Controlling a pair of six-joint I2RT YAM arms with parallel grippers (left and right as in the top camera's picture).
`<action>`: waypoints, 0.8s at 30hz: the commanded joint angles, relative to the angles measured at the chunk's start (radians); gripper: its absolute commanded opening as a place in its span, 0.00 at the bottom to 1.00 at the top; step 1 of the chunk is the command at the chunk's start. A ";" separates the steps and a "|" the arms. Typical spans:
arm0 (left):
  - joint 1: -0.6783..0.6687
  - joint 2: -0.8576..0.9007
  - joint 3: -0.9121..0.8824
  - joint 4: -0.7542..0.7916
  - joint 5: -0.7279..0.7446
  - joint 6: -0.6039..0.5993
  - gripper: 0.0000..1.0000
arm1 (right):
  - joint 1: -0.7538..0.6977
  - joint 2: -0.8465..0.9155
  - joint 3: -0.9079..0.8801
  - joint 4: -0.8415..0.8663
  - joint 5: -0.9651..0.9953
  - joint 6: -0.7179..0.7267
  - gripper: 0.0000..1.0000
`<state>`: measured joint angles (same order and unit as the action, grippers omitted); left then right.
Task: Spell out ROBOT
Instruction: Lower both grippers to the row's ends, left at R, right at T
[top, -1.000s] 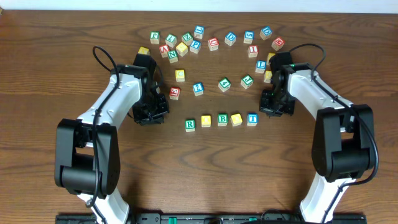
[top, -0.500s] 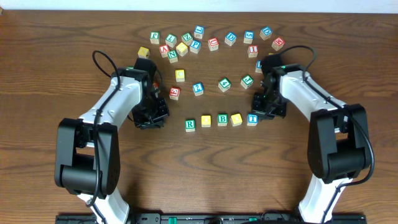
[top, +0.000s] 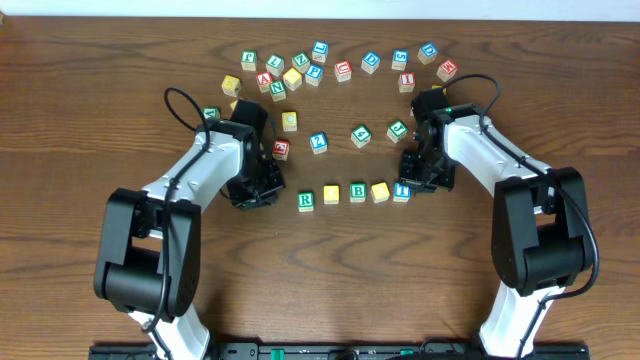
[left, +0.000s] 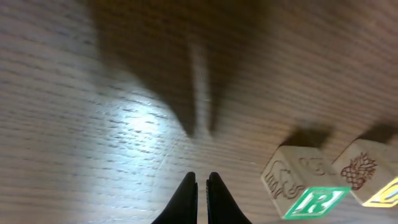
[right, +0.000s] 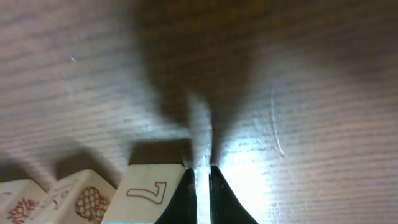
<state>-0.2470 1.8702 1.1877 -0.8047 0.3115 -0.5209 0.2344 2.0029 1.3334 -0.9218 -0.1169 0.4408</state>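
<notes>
Your left tool (left: 202, 186), fingers together, is low over the desk (top: 100, 120) just left of the R cube (top: 306, 200). Your right tool (right: 202, 177), also closed together, is right against the T cube (top: 402, 191) ending the row.

T cube (top: 402, 191): one corner under the right end effector (right: 199, 169) from overhead; cropped by the right wrist view's bottom edge.
R cube (left: 303, 186): whole, near the left wrist view's bottom edge.
yellow cubes (top: 331, 193): letters too small to read.
green cube (top: 210, 115): partly behind the left arm (top: 195, 170).
counter (left: 93, 74): blurred in both wrist views.
</notes>
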 joint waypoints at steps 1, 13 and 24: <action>-0.027 0.008 -0.007 0.000 -0.006 -0.039 0.08 | 0.003 0.011 -0.007 0.021 -0.008 0.005 0.03; -0.079 0.018 -0.007 0.021 -0.006 -0.095 0.07 | 0.008 0.011 -0.007 0.039 -0.056 -0.037 0.03; -0.110 0.019 -0.007 0.054 -0.006 -0.095 0.08 | 0.052 0.011 -0.007 0.043 -0.079 0.024 0.03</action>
<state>-0.3355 1.8744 1.1877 -0.7532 0.3111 -0.6064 0.2691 2.0029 1.3334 -0.8803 -0.1833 0.4255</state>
